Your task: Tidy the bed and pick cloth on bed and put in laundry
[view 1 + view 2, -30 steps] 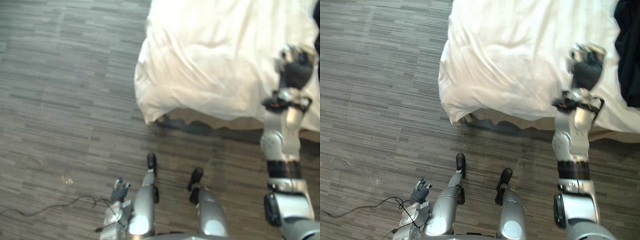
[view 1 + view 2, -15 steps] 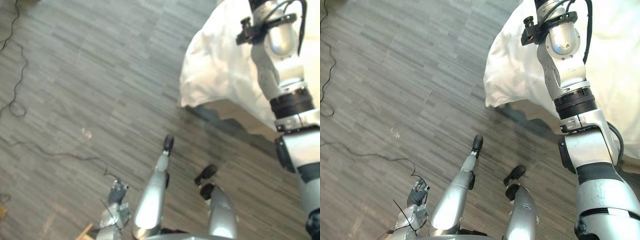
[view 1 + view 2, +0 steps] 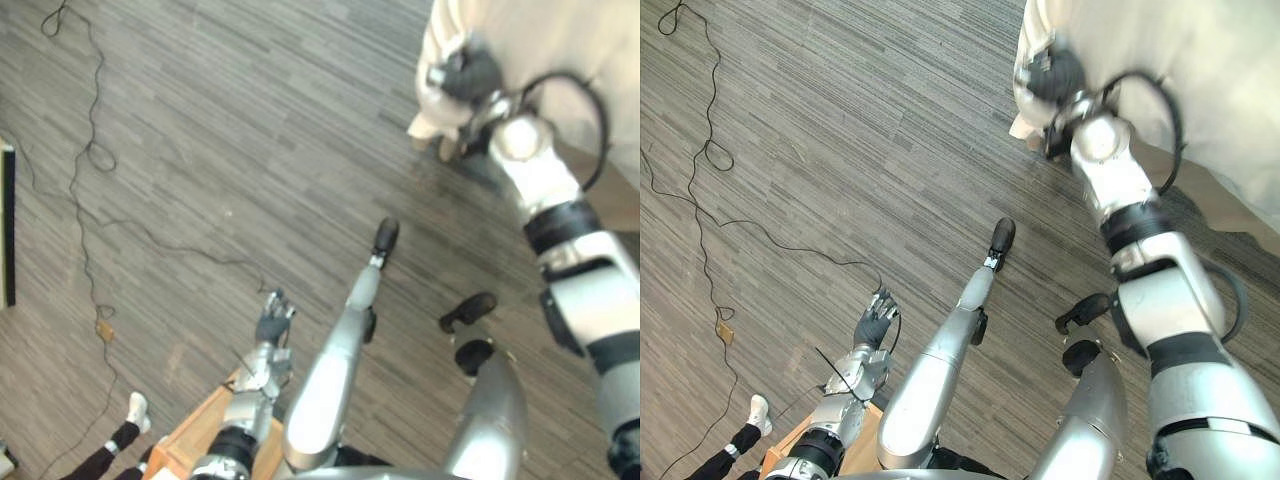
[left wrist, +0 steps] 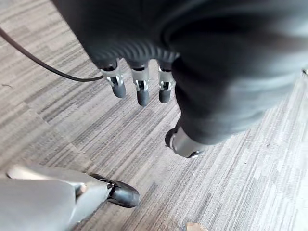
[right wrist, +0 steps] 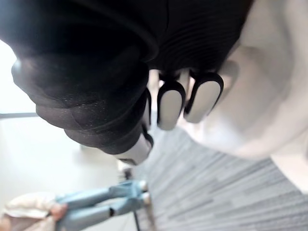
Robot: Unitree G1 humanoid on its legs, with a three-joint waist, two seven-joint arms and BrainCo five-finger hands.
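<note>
At the near corner of the bed [image 3: 1220,60], sets the right robot hand [image 3: 468,75] against the white cover [image 5: 269,96] where it hangs toward the floor [image 3: 200,150]. Shows that hand's fingers [image 5: 171,103] loosely straight in the right wrist view, pale tips close against the fabric and thumb apart, not curled round any fold. Lets the left robot hand [image 3: 272,322] hang low over the grey planks, well apart from the bed, with fingers [image 4: 141,91] straight, slightly spread and pointing down at bare boards. Catches, at the lower left edge of the head views, a wooden box [image 3: 195,445] just beside the left forearm. Takes in, near it, a person's leg in a dark trouser and white shoe [image 3: 133,408]. Picks up, past the right hand's thumb, a person's blue trouser legs [image 5: 96,204] farther off across the floor.
</note>
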